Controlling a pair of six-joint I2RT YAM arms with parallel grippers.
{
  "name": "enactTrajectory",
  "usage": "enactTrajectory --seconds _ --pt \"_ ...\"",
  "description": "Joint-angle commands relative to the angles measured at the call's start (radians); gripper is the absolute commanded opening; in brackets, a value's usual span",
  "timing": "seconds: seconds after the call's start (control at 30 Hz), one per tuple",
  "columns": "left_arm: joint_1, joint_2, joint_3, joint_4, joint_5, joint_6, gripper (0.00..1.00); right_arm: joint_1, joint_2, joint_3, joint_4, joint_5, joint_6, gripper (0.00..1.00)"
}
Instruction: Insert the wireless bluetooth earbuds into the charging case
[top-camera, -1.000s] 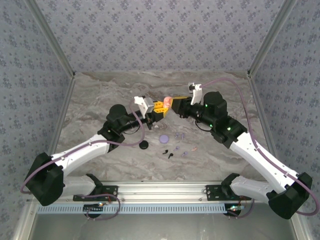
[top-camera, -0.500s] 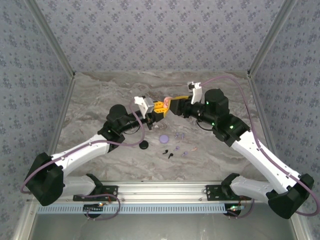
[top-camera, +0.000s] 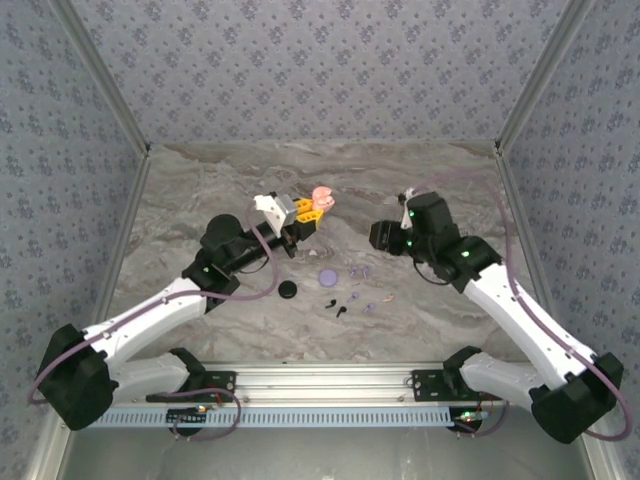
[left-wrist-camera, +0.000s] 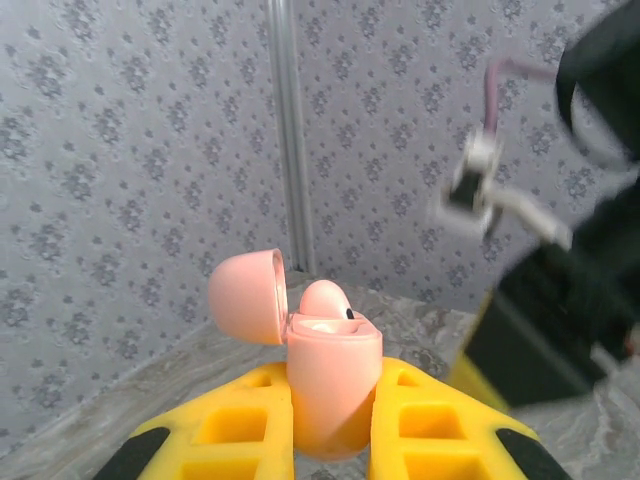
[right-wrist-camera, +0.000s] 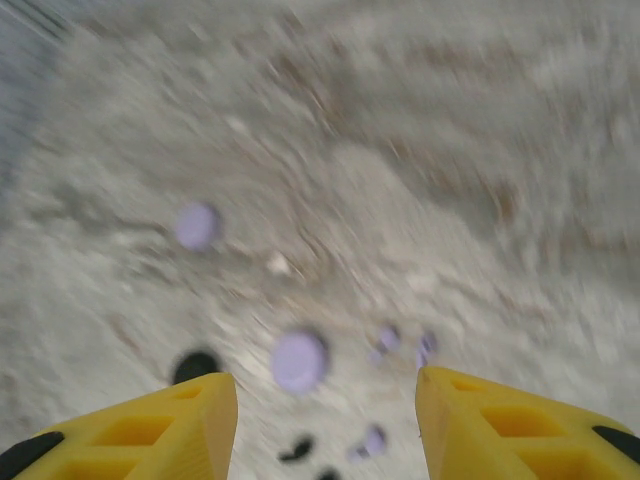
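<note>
The right wrist view is motion-blurred. The loose earbuds (top-camera: 368, 307) are mere specks mid-table, their axes unreadable. Bare marble table (top-camera: 200, 200) lies all around them. The left gripper (left-wrist-camera: 335, 410) clamps the pink charging case (left-wrist-camera: 333, 370) upright, lid swung left, one pink bud (left-wrist-camera: 325, 298) seated inside. The right gripper (right-wrist-camera: 325, 400) hangs well apart, fingers spread and empty.

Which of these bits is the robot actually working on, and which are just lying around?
In hand: open pink case in the left gripper, one bud seated; pale pink bud on the table.
Lying about: lilac case, black case, lilac buds, black buds.
</note>
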Motion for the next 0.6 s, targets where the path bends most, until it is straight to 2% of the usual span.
enactTrajectory --seconds 0.0,0.13,0.47,0.57 --pt "-0.007 -0.025 -0.011 -0.023 -0.045 0.033 0.00 0.006 0.051 -0.110 -0.071 0.028 0.100 0.52" --pt "-0.007 -0.025 -0.005 -0.028 -0.043 0.032 0.00 0.006 0.105 -0.192 -0.030 0.048 0.118 0.52" --pt "-0.006 -0.010 0.008 -0.036 -0.039 0.032 0.00 0.005 0.172 -0.259 -0.053 0.072 0.084 0.29" --pt "-0.006 -0.002 0.012 -0.038 -0.036 0.032 0.00 0.004 0.189 -0.276 -0.044 0.064 0.080 0.26"
